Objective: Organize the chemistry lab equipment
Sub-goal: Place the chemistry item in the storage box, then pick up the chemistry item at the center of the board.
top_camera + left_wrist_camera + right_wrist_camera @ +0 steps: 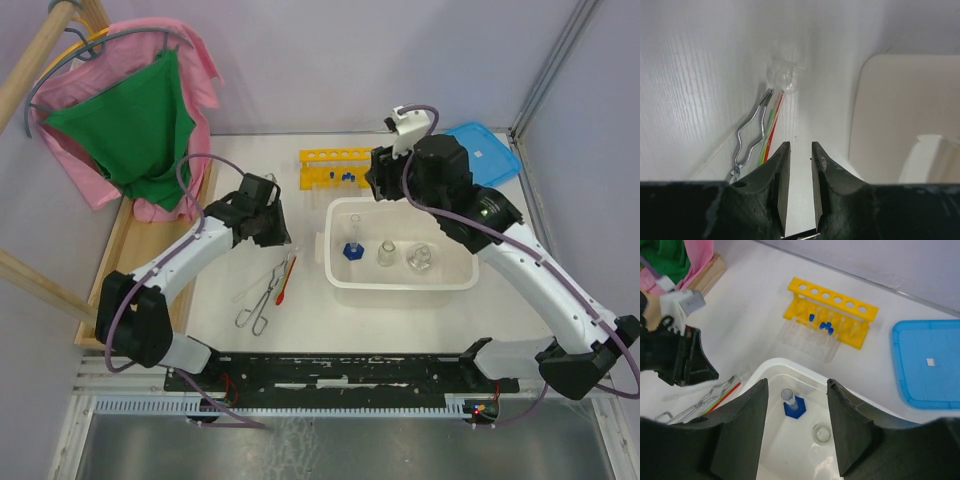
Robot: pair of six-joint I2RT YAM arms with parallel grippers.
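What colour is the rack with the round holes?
Yellow. The plastic test-tube rack shows best in the right wrist view.

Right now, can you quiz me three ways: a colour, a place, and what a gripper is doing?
1. The test-tube rack is: A yellow, B green, C red.
2. The tongs lie: A in the tub, B on the table left of the tub, C on the rack.
3. The right gripper has jaws: A open and empty, B shut on a spoon, C shut on the tongs.
Answers: A, bright yellow plastic; B, they rest on the table beside the tub; A, a wide gap shows.
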